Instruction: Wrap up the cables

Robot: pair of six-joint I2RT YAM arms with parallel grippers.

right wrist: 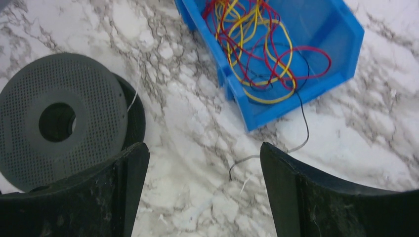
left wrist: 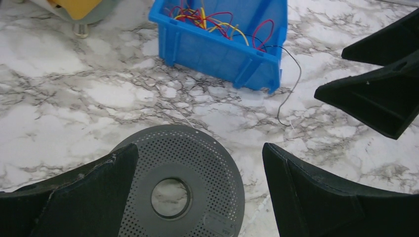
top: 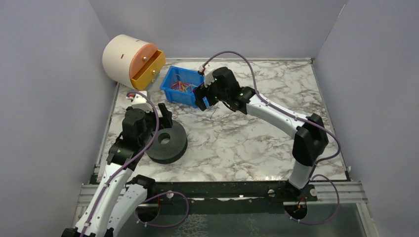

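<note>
Blue bin of loose cables, both claws wide and empty

The open bin on the marble table holds a tangle of red, yellow and orange strands, looped and uncoiled. One thin black strand climbs over the bin's front wall and trails onto the marble, ending in a small curl just beside the bin. A cream drum at the far left corner has a yellow drawer pulled partly out; what it contains cannot be seen. The right claw hangs near the bin's front with its fingers spread wide, nothing between them, and the black strand's end lies on the marble below the gap. The left claw is spread fully over the grey perforated spool, gripping nothing.
</note>
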